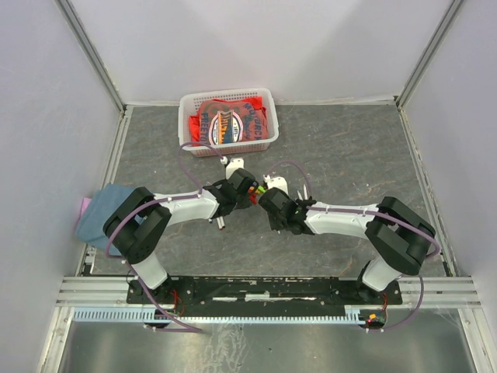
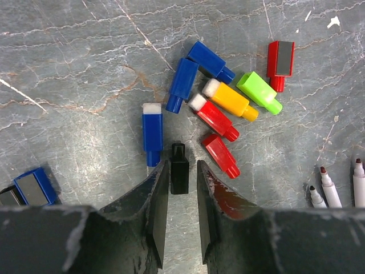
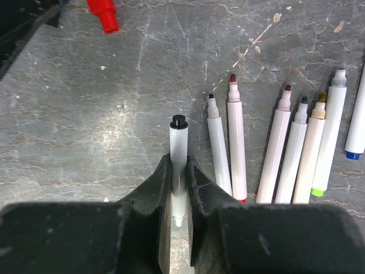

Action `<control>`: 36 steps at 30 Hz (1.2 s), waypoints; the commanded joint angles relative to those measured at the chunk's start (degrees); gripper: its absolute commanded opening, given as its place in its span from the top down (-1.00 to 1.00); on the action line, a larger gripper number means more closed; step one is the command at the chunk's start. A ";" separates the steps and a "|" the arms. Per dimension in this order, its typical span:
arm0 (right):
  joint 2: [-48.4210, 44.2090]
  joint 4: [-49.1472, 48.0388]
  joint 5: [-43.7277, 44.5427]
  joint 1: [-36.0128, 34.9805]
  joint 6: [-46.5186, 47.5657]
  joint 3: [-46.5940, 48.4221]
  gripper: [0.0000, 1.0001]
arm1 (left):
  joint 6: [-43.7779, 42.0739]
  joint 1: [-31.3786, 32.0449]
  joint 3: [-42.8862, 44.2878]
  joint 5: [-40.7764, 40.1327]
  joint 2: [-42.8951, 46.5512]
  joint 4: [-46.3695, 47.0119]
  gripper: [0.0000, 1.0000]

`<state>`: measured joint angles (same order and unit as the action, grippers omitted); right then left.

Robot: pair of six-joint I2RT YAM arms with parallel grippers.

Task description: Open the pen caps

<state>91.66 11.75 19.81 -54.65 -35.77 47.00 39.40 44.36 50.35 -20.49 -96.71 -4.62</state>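
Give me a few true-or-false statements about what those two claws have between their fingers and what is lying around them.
1. A black cap lies between the fingers of the left gripper. True.
2. The right gripper has a red cap between its fingers. False: it has a white pen there.
3. The pens in a row beside the right gripper show bare tips. True.
4. The white basket at the far side is empty. False: it holds a red printed item.
5. Only one blue cap lies near the left gripper. False: there are several.
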 commanded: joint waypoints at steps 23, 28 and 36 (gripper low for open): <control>1.64 8.63 11.25 -0.19 0.38 3.98 0.43 | 1.78 -0.15 -7.09 -3.40 20.91 -0.27 0.34; -1.11 6.37 9.67 -0.55 2.29 4.02 0.43 | 2.85 -0.18 -9.87 -6.17 24.17 -1.03 0.34; -5.44 2.58 6.61 -3.71 6.60 8.06 0.33 | 6.59 -0.65 -14.80 -10.97 31.14 -1.90 0.29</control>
<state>88.84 18.09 27.24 -56.60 -31.90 49.76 42.06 44.31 37.19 -26.96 -69.60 -7.18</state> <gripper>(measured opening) 0.324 0.352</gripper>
